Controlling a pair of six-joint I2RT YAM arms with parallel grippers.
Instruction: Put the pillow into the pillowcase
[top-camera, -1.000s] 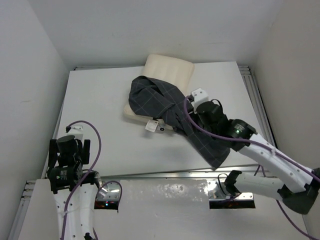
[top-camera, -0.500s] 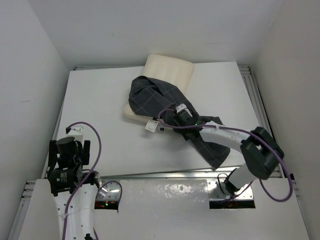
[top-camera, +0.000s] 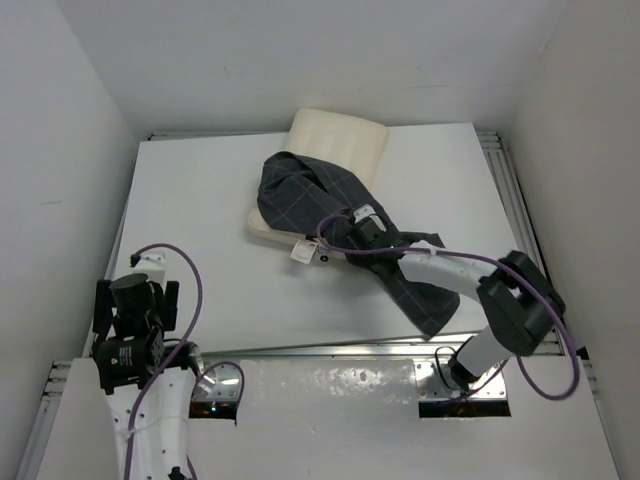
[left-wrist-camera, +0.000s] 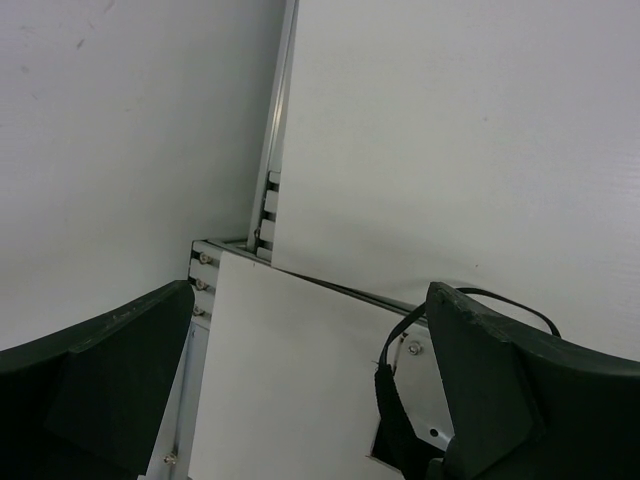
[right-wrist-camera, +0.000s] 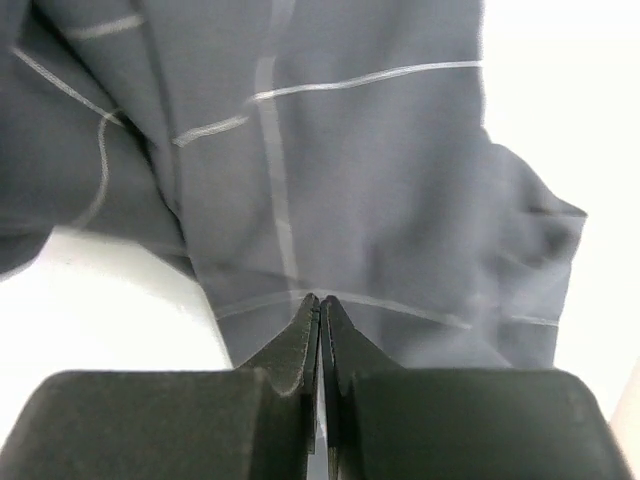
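Observation:
The cream-white pillow (top-camera: 340, 135) lies at the back middle of the table. The dark grey checked pillowcase (top-camera: 310, 200) is draped loosely across it, and one end trails toward the front right. White tags (top-camera: 303, 252) stick out at the pillow's near edge. My right gripper (top-camera: 352, 222) is over the pillowcase at the pillow's near right edge. In the right wrist view the gripper (right-wrist-camera: 320, 300) is shut, its tips at the cloth (right-wrist-camera: 380, 200); no cloth shows between them. My left gripper (top-camera: 130, 300) is open and empty at the near left, and its wrist view (left-wrist-camera: 310, 300) shows bare table, white wall and metal rails.
White walls enclose the table (top-camera: 200, 200) on three sides. Metal rails run along the right edge (top-camera: 510, 200) and the near edge (top-camera: 330, 350). A purple cable loops over each arm.
My right arm came down to the cloth at the pillow's near edge. The cloth and the left arm have barely moved.

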